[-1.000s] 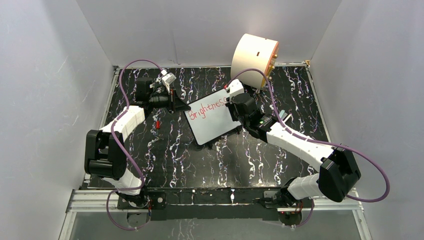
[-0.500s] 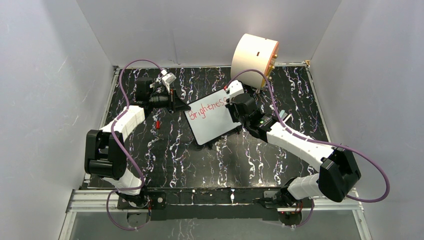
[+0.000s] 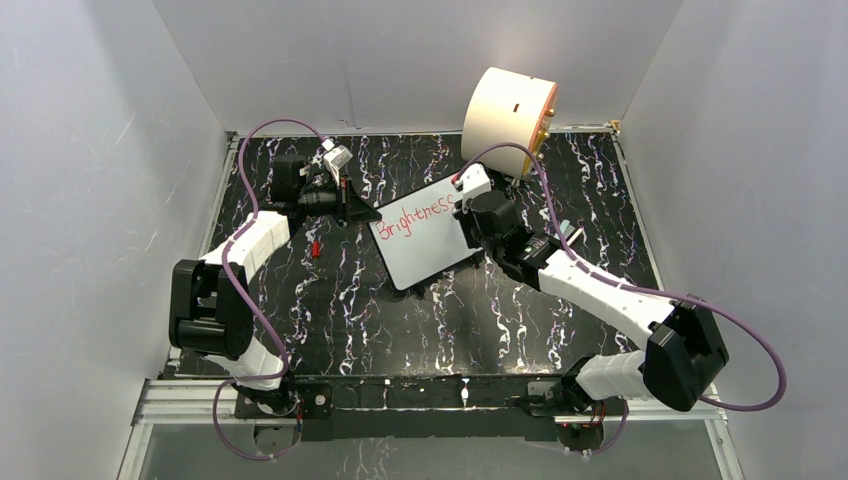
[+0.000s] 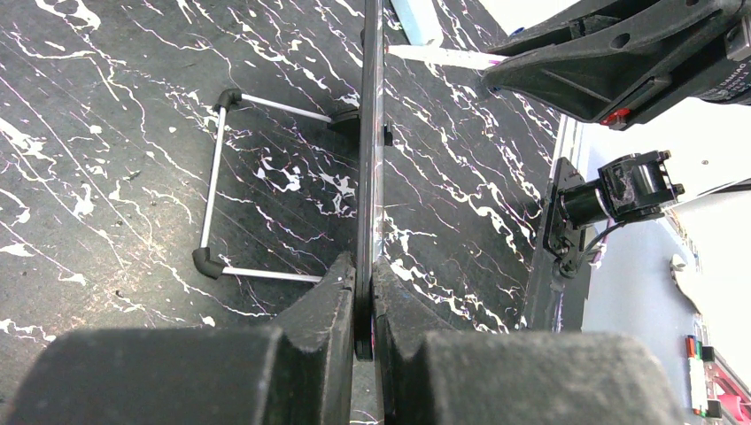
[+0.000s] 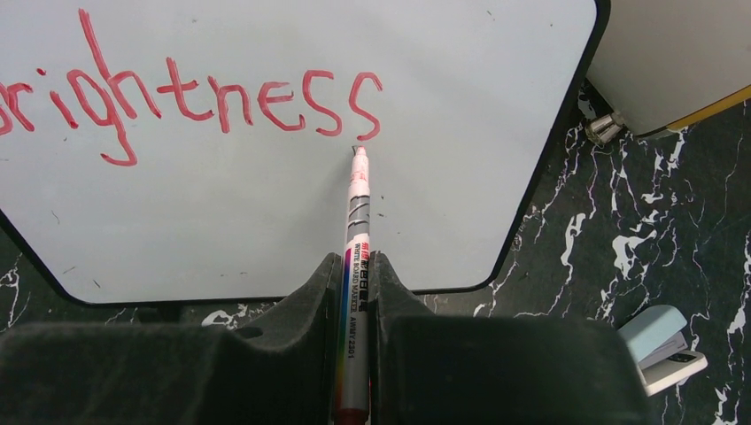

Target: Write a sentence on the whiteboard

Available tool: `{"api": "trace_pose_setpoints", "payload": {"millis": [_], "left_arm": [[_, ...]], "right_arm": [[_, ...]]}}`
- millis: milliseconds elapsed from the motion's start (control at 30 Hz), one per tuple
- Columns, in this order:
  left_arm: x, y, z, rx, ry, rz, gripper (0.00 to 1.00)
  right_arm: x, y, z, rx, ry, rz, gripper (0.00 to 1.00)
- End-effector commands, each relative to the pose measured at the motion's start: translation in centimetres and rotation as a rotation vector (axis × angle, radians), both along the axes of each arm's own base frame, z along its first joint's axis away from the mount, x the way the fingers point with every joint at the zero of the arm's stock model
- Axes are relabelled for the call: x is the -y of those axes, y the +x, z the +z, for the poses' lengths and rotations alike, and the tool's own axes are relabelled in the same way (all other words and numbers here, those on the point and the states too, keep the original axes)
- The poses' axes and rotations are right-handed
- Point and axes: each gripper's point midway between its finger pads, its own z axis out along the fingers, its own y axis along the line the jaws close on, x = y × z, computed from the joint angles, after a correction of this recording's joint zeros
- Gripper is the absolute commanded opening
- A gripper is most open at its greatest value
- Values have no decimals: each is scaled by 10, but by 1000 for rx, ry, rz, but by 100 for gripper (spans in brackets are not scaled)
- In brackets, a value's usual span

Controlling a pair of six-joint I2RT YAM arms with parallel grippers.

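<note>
Right tool (image 5: 357, 266) rightward; "Brightness" (image 5: 226, 102) above

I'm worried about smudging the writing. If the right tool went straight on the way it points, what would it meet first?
Most likely the whiteboard: the marker clamped in the right tool leads, its tip just below the end of the sentence. Whether it already touches is unclear.

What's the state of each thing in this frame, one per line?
whiteboard: propped on wire stand.
sentence: unfinished, only "Brightness" written.
marker: uncapped, tip just below the last "s".
left gripper: shut on whiteboard's edge.
right gripper: shut on marker.
</note>
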Motion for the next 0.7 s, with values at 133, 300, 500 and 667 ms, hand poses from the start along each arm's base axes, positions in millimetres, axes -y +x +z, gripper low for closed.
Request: {"api": "trace_pose_setpoints", "payload": {"millis": [133, 300, 500, 667], "left_arm": [[3, -11, -29, -84, 64, -1, 0], [3, -10, -28, -84, 63, 0, 0], [2, -10, -27, -81, 66, 6, 0], [3, -10, -25, -74, 65, 6, 0]], "right_arm": [[10, 1, 29, 77, 58, -45, 0], [12, -1, 26, 74, 46, -41, 0], [11, -9, 19, 63, 25, -33, 0], [18, -7, 16, 77, 3, -63, 0]]}}
